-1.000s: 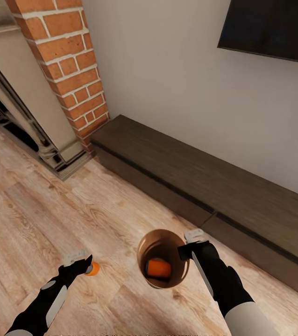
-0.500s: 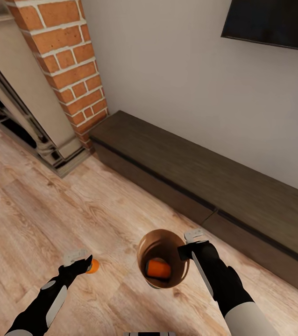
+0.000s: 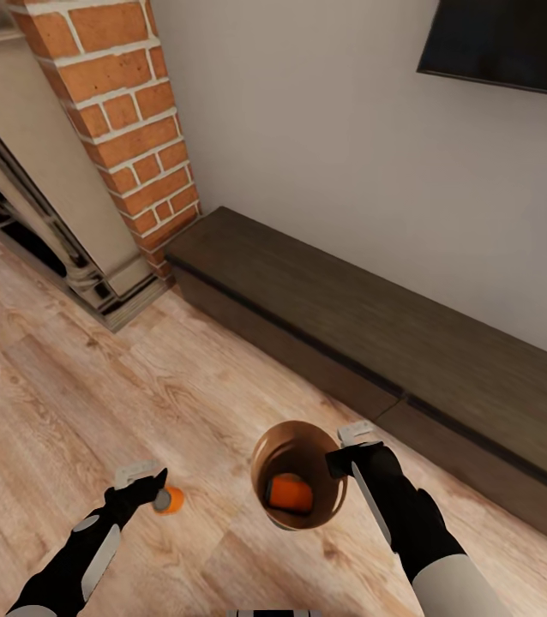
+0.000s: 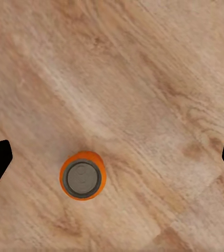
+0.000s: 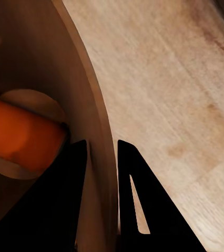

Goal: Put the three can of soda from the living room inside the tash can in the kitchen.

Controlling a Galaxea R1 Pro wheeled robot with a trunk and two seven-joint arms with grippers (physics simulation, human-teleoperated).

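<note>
My right gripper (image 3: 348,452) is shut on the rim of the tash can (image 3: 297,446), one finger inside its wall and one outside (image 5: 101,152). It holds the tash can above the wood floor. An orange can of soda (image 3: 290,493) lies at the bottom of it (image 5: 22,136). Another can of soda (image 3: 169,500) stands upright just beyond my left gripper (image 3: 148,482), grey end up. In the left wrist view that can (image 4: 82,175) is well below my open left gripper (image 4: 113,157), apart from both fingers. I cannot tell whether it rests on the floor.
A long low dark-wood cabinet (image 3: 376,334) runs along the wall ahead. A red-brick fireplace (image 3: 128,111) stands at the left and a black TV (image 3: 505,38) hangs at the upper right. Light wood floor (image 3: 68,386) spreads between me and them.
The can by my left gripper sits slightly lower and now shows its grey end. The whole view has shifted a little. The right gripper and the tash can are unchanged.
</note>
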